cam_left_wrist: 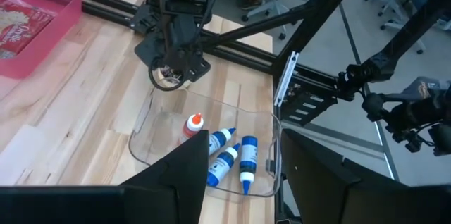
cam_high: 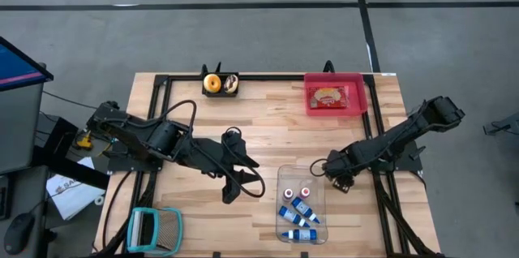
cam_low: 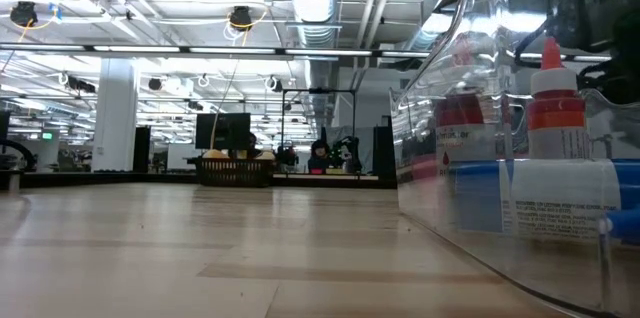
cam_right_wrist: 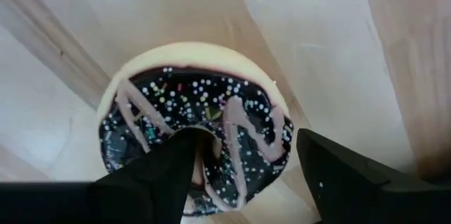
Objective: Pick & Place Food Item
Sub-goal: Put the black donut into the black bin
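Observation:
A chocolate doughnut (cam_right_wrist: 232, 111) with sprinkles and pink drizzle lies on the wooden table just past the far right corner of the clear bin (cam_high: 285, 178). My right gripper (cam_right_wrist: 246, 155) (cam_high: 341, 178) points straight down over it, open. One finger stands over the doughnut's hole and the other outside its rim. From the left wrist view the doughnut (cam_left_wrist: 168, 78) peeks out below that gripper (cam_left_wrist: 173, 62). My left gripper (cam_left_wrist: 246, 182) (cam_high: 243, 181) hangs open and empty above the table, left of the bin. My right gripper comes at the doughnut from above, pointing down, with the rim's one side (cam_right_wrist: 268, 136) between its open fingers. One finger (cam_right_wrist: 176, 157) is at the hole, and the other (cam_right_wrist: 331, 171) is outside the rim. Whether either finger touches the doughnut I cannot tell.
The clear bin holds several blue and red-capped bottles (cam_high: 298, 209). A dark basket (cam_high: 220, 84) with an orange doughnut stands at the far edge, beside a pink tray (cam_high: 357, 88) with a snack packet. A teal object (cam_high: 154, 230) lies at the near left corner.

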Controlling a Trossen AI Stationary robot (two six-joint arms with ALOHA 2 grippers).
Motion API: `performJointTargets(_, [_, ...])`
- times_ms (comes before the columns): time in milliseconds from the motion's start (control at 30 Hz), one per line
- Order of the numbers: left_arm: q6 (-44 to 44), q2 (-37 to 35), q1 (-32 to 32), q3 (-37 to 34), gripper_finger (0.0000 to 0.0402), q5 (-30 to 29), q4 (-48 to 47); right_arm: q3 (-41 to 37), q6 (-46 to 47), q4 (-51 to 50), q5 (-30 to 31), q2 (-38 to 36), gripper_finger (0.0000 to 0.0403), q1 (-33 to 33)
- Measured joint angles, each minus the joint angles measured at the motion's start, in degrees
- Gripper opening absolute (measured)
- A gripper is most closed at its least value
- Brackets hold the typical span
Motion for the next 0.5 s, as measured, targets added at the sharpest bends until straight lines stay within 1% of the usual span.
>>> performJointTargets(167, [0.00, 0.00, 0.00, 0.00, 0.0173, 0.00, 0.00, -0.19, 0.02, 1.53, 1.45, 0.00, 0.0238, -1.29])
performJointTargets(233, [0.00, 0.00, 0.00, 0.00, 0.0173, 0.00, -0.02, -0.19, 0.01, 2.14, 1.69, 0.00, 0.0230, -1.83])
performJointTargets(333, [0.00, 0.00, 0.00, 0.00, 0.0173, 0.00, -0.03, -0.19, 0.01, 2.82, 1.72, 0.00, 0.0203, -2.43])
performJointTargets(500, [0.00, 0.00, -0.02, 0.00, 0.0173, 0.00, -0.04, -0.19, 0.02, 2.87, 2.42, -0.09, 0.0140, -2.41])
